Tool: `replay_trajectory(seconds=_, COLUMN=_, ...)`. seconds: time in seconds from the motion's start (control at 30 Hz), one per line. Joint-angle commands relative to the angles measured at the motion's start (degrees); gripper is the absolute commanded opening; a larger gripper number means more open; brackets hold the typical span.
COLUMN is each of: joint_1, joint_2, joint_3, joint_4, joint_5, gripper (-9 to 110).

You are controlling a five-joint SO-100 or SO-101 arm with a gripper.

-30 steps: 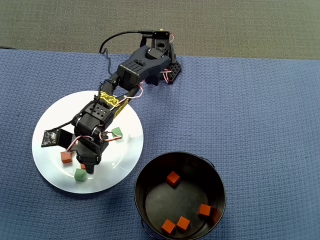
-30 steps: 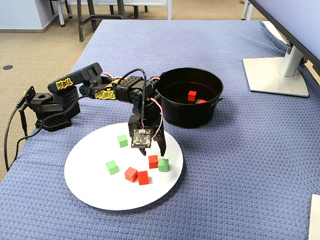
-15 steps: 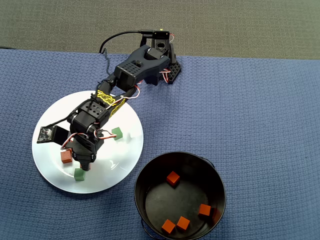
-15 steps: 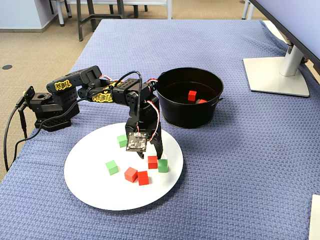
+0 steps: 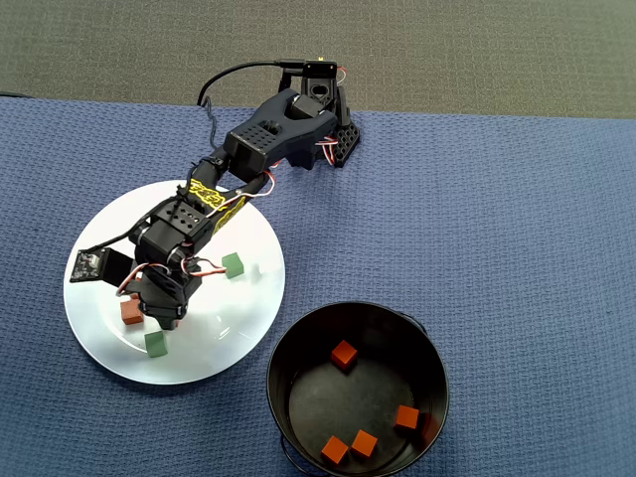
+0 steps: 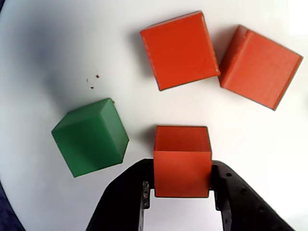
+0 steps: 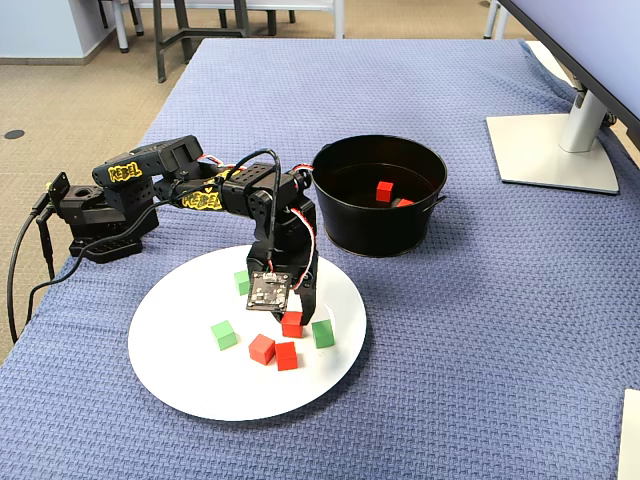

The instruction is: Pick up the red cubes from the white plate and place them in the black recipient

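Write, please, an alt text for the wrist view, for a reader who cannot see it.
The black gripper straddles a red cube on the white plate, one finger at each side of it. Two more red cubes lie just beyond, close together, and a green cube sits to the left.

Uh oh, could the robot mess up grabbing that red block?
Maybe. In the wrist view the gripper has a finger on each side of one red cube, near its lower edge, so the cube could slip out when lifted. The green cube sits close to the left finger and might get bumped. Two more red cubes lie just beyond and could be nudged.
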Motion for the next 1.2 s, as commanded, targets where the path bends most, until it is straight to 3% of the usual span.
replay_trajectory(seconds=0.0, joint_1=-0.4, joint_2=7.3, joint_3=0.6, joint_4=-1.6, joint_5=2.7, gripper=0)
replay_trajectory(seconds=0.4, joint_1=-13.2, joint_2=42.9, joint_3=20.8, joint_4=-2.2, joint_5=13.6, gripper=0)
replay_trajectory(seconds=0.53, joint_1=-21.0, joint_2=53.4, joint_3=31.9, joint_4=-10.6, joint_5=17.1, gripper=0)
replay_trajectory(seconds=0.73, joint_1=-34.4, joint_2=56.5, joint_3=40.7, joint_4=-22.8, joint_5=19.6, gripper=0)
replay_trajectory(seconds=0.87, joint_1=-39.1, joint_2=49.1, joint_3=35.3, joint_4=-23.8, joint_5=20.2, gripper=0)
replay_trajectory(seconds=0.97, joint_1=-40.7, joint_2=38.0, joint_3=23.2, joint_4=-18.0, joint_5=17.8, gripper=27)
replay_trajectory(seconds=1.17, joint_1=-37.9, joint_2=39.7, joint_3=17.0, joint_4=-8.8, joint_5=14.6, gripper=31)
